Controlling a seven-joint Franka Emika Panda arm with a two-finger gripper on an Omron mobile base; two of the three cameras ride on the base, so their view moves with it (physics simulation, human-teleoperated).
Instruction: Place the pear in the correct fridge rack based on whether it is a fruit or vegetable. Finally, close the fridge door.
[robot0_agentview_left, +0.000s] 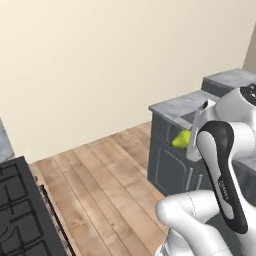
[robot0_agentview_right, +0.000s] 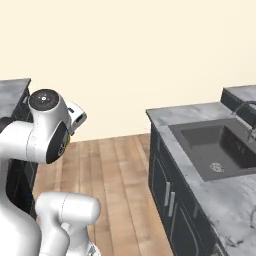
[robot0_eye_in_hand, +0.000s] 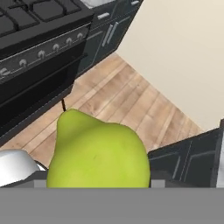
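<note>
Hand view puts the pear (robot0_eye_in_hand: 98, 153) right up against the lens, so large that it fills the gap between the gripper's fingers; its short dark stem points up and away. It sits at the gripper, seemingly held, and the fingers themselves show on either side of it, standing wide. Past the pear lies a wooden floor (robot0_eye_in_hand: 131, 105), and beyond that a black stove (robot0_eye_in_hand: 39, 39) with a row of knobs, dark cabinets beside it. From the left base view, the pear (robot0_agentview_left: 182, 138) shows as a yellow-green patch behind the white arm (robot0_agentview_left: 220, 165), level with the front of a dark cabinet topped by a grey counter (robot0_agentview_left: 175, 106). Right base view shows a sink (robot0_agentview_right: 220, 147) set in the grey counter, well right of the arm.
</note>
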